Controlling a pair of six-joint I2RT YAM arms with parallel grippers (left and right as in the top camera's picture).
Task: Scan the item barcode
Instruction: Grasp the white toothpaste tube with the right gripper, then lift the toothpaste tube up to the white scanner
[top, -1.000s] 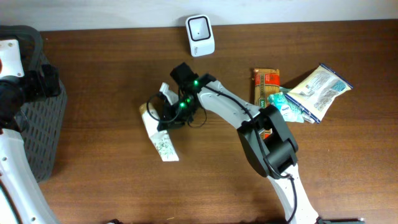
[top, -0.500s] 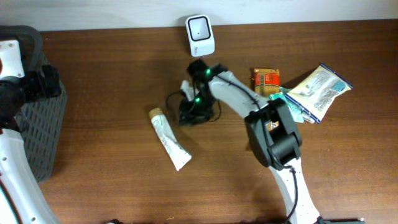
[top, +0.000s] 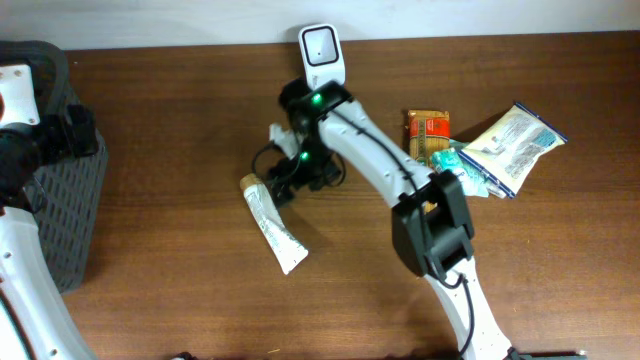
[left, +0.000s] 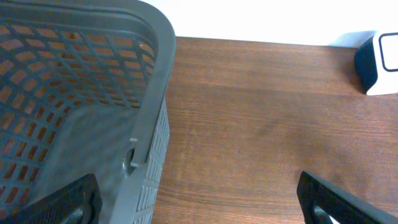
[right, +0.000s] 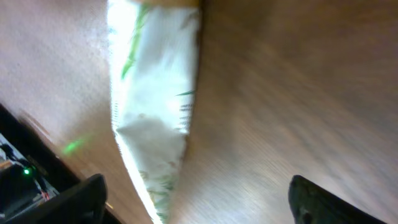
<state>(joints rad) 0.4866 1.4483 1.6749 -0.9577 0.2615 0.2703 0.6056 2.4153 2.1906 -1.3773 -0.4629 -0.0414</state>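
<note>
Left edge of the surface (top: 170, 260): a grey mesh basket (top: 80, 200) stands here. The left gripper (left: 199, 199) hovers over its rim with the fingers spread wide and nothing between them.

Left of centre: the tube (top: 272, 222), the item we take for scanning, lies flat and free on the surface. Its tan cap points toward the back-left and its crimped tail toward the front edge. We see no barcode on the upper face, so it may be on the underside or too small to read.

Handling, in our judgement: the tube is light, with a soft, squeezable body and a smooth, rounded skin that could roll or slip. The flat tail would fold under pressure. We recommend taking hold across the width just below the cap shoulder, where it looks stiffest, with moderate pressure and the printed panel left uncovered.

Centre: the right gripper (right: 196, 186) is just above the cap end. Its fingers are wide apart and grip nothing, and the wrist view is motion-blurred.

Back edge, centre: the white scanner (top: 322, 55) stands near the tube.

Right of centre, toward the back edge: a cluster of packets (top: 515, 142) lies well apart from the tube.
</note>
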